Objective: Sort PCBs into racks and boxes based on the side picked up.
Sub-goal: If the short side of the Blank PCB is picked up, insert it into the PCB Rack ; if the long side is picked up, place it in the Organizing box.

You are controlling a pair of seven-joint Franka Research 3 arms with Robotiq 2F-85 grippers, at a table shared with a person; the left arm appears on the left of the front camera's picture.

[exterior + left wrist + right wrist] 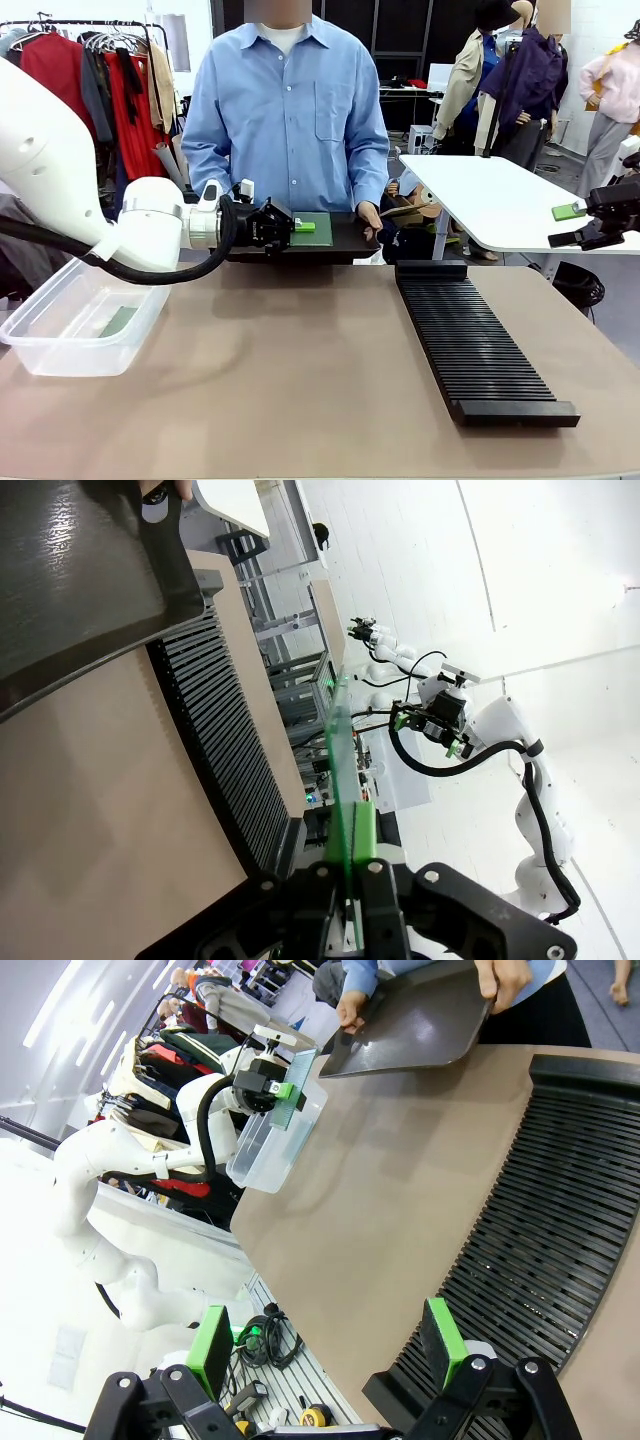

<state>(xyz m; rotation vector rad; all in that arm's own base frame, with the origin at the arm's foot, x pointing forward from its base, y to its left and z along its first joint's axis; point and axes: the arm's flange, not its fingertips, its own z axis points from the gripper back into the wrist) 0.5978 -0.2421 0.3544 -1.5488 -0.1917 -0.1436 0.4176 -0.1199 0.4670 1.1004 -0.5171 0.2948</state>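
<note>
- Left gripper (297, 227) sits left of centre at the far side of the table (300, 400), just above the black tray (345, 245). It is clenched on a PCB (315, 229), seen edge-on between the green pads in the left wrist view (338, 770).
- A person (290, 100) stands at the far edge; one hand (369, 216) grips the tray's right end.
- Clear box (80, 320) at near left, with a second PCB (118, 321) lying flat on its bottom.
- Black slotted rack (470, 345) runs near to far, right of centre.
- Right gripper (578, 210) hangs at the far right, off the table and well apart from the rack. In the right wrist view its fingers (445, 1340) are spread wide with nothing between them.
</note>
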